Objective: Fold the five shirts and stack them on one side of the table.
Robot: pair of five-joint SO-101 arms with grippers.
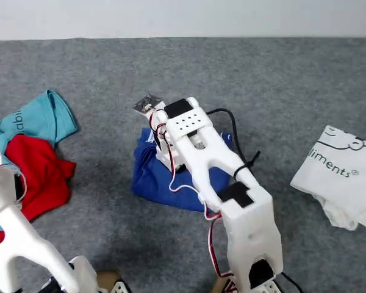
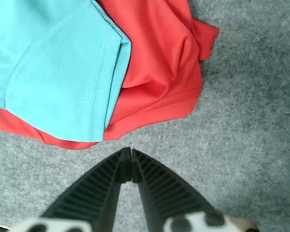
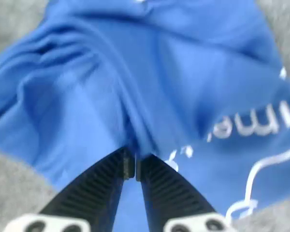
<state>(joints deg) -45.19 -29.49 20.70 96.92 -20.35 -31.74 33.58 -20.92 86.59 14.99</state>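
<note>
A blue shirt (image 1: 151,178) with white print lies crumpled at the table's middle. My right gripper (image 3: 130,163) is shut on a raised fold of this blue shirt (image 3: 150,87). At the left, a teal shirt (image 1: 39,119) lies partly over a red shirt (image 1: 44,177). My left gripper (image 2: 131,155) is shut with nothing in it, over bare carpet just off the edge of the red shirt (image 2: 159,72). The teal shirt (image 2: 58,67) overlaps the red one there. A white shirt (image 1: 341,177) with dark print sits bunched at the right.
Grey carpet (image 1: 262,85) covers the table. The right arm (image 1: 232,195) stretches from the front edge over the blue shirt. The left arm's base (image 1: 24,250) stands at the front left corner. Open carpet lies between the blue and white shirts.
</note>
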